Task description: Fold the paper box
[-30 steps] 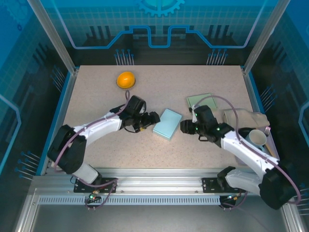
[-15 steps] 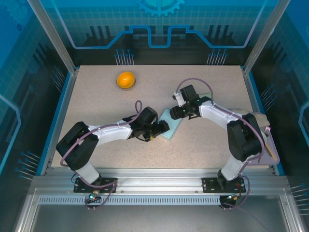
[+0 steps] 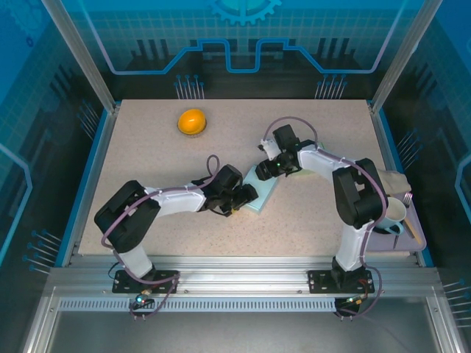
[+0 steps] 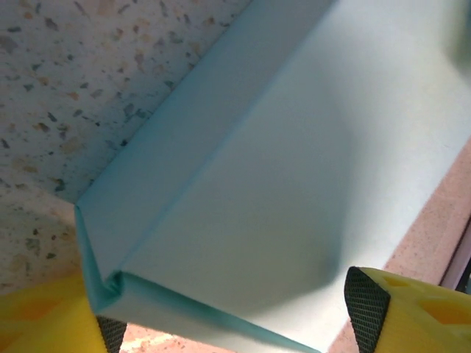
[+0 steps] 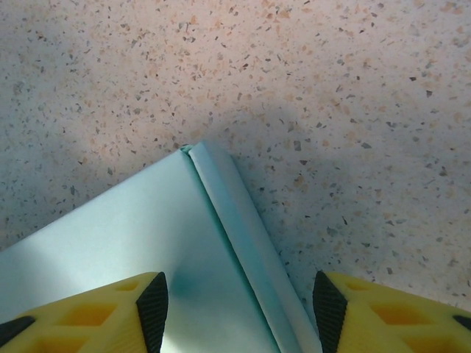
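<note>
The paper box (image 3: 263, 193) is a flat, pale blue folded piece lying mid-table. My left gripper (image 3: 249, 196) sits at its near-left end. In the left wrist view the paper box (image 4: 294, 162) has a raised flap along one side. Its near edge runs between the wide-apart fingers (image 4: 366, 303) of the left gripper (image 4: 235, 323), which is open. My right gripper (image 3: 263, 170) hovers at the box's far corner. In the right wrist view that corner of the paper box (image 5: 147, 235), with its narrow folded strip, lies between the jaws of the right gripper (image 5: 241, 312), which is open.
An orange round object (image 3: 191, 120) rests at the back left. A white cup (image 3: 394, 212) and a crumpled pale bag (image 3: 395, 181) sit on a tray (image 3: 414, 225) at the right edge. Metal frame posts stand at the table's back corners.
Both grippers have closed in on the box: the left slid right to its near end, and the right arm swung back and left to its far corner. The left jaws narrowed slightly.
</note>
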Robot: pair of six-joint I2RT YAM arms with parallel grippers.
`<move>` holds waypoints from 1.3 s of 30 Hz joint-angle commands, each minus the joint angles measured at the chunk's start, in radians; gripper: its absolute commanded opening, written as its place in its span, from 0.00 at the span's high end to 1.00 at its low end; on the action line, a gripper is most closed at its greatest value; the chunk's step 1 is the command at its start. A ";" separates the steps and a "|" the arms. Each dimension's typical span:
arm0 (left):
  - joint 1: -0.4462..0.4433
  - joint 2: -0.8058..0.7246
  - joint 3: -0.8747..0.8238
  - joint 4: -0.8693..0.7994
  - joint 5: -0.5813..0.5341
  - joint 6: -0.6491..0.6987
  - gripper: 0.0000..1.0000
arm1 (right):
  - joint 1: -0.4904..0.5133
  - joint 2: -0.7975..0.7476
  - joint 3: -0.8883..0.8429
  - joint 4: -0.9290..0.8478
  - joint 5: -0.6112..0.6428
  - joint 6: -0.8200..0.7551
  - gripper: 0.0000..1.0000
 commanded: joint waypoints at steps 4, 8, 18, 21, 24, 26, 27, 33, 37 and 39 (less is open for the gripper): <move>-0.004 0.041 0.045 -0.029 -0.048 -0.005 0.25 | -0.020 0.028 0.022 -0.041 -0.093 -0.001 0.42; -0.002 0.053 0.070 -0.038 -0.078 -0.004 0.28 | -0.021 0.036 -0.011 -0.019 -0.118 0.019 0.41; 0.070 0.055 0.140 -0.082 -0.091 0.054 0.42 | -0.014 -0.079 -0.113 0.055 -0.139 0.090 0.56; 0.101 0.058 0.191 -0.114 -0.082 0.115 0.42 | 0.002 -0.139 -0.117 0.079 -0.128 0.142 0.58; 0.133 0.074 0.246 -0.135 -0.053 0.189 0.41 | 0.024 -0.171 -0.091 0.087 -0.103 0.184 0.57; 0.160 0.086 0.275 -0.138 -0.033 0.229 0.41 | 0.033 -0.169 -0.061 0.086 -0.102 0.204 0.57; 0.172 0.091 0.288 -0.143 -0.023 0.245 0.41 | 0.033 -0.161 -0.045 0.085 -0.105 0.212 0.57; 0.250 0.138 0.406 -0.228 0.007 0.338 0.40 | 0.053 -0.061 0.066 0.058 -0.079 0.261 0.57; 0.285 0.184 0.494 -0.301 0.013 0.409 0.39 | 0.061 -0.006 0.108 0.066 -0.050 0.301 0.57; 0.296 0.199 0.512 -0.318 0.016 0.432 0.39 | 0.066 0.016 0.119 0.070 -0.039 0.317 0.57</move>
